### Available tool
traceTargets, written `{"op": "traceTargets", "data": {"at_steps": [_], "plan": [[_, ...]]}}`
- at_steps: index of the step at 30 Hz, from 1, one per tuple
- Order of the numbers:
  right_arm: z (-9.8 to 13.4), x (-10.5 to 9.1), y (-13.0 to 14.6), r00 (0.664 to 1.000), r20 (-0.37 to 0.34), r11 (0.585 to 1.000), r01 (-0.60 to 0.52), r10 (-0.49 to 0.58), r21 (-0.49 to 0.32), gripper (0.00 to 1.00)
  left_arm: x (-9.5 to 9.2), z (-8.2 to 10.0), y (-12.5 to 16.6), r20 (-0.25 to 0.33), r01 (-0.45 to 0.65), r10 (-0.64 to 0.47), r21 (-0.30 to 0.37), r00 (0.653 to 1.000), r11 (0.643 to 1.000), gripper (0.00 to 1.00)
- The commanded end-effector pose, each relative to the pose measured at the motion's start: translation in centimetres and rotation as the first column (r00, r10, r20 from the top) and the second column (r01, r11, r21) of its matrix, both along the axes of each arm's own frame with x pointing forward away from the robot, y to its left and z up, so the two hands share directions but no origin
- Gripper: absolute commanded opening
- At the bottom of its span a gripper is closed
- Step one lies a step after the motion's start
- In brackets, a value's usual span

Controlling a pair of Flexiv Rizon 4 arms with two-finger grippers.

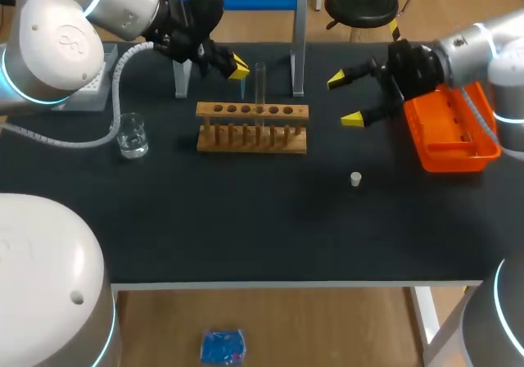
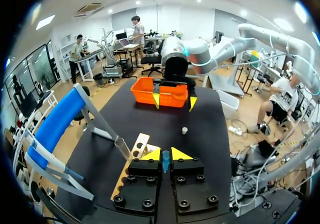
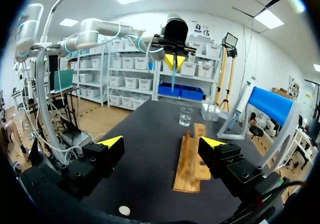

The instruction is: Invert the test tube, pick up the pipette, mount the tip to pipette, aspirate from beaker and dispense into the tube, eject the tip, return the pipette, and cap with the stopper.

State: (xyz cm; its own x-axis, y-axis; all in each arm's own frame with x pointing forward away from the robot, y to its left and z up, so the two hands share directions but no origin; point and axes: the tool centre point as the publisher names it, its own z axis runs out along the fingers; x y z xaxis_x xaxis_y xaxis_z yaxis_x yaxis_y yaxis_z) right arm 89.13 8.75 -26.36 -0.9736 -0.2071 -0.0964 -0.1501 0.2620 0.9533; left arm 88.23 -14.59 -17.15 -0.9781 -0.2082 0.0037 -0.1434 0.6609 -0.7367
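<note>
My left end effector [image 1: 237,67], upper centre-left of the head view, is pressed together on a thin blue piece, probably the pipette's tip. It hangs just left of the test tube [image 1: 260,82], which stands upright in the wooden rack [image 1: 252,111]. My right end effector [image 1: 346,99] is spread wide, empty, right of the rack. The beaker [image 1: 131,135] stands at the left. The stopper [image 1: 355,178] lies on the tabletop [image 1: 246,219], right of centre.

Clear test tube [image 1: 260,83] upright (in rack [image 1: 252,112]).
</note>
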Motion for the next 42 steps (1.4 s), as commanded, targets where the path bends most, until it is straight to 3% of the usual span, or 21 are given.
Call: {"op": "traceTargets", "data": {"at_steps": [1, 15, 27, 42], "plan": [[0.3, -1.1, 0.8, 1.0, -0.008, 1.0, 0.028, -0.028, -0.006, 1.0, 0.1, 0.1, 0.0, -0.004, 0.001, -0.001, 0.005, 1.0, 1.0, 0.0], [1.3, -3.2, 6.1, 0.989, -0.041, 0.99, 0.141, -0.14, 0.017, 1.0, 0.1, 0.1, 0.0, -0.004, 0.001, -0.001, 0.005, 1.0, 1.0, 0.0], [2.3, -3.9, 10.7, 0.992, -0.05, 0.99, 0.116, -0.112, 0.079, 1.0, 0.1, 0.1, 0.0, -0.004, 0.001, -0.001, 0.005, 1.0, 1.0, 0.0], [2.9, -2.7, 14.2, 0.99, -0.074, 0.977, 0.129, -0.118, 0.167, 1.0, 0.1, 0.1, 0.0, -0.004, 0.001, -0.001, 0.005, 1.0, 1.0, 0.0]]}}
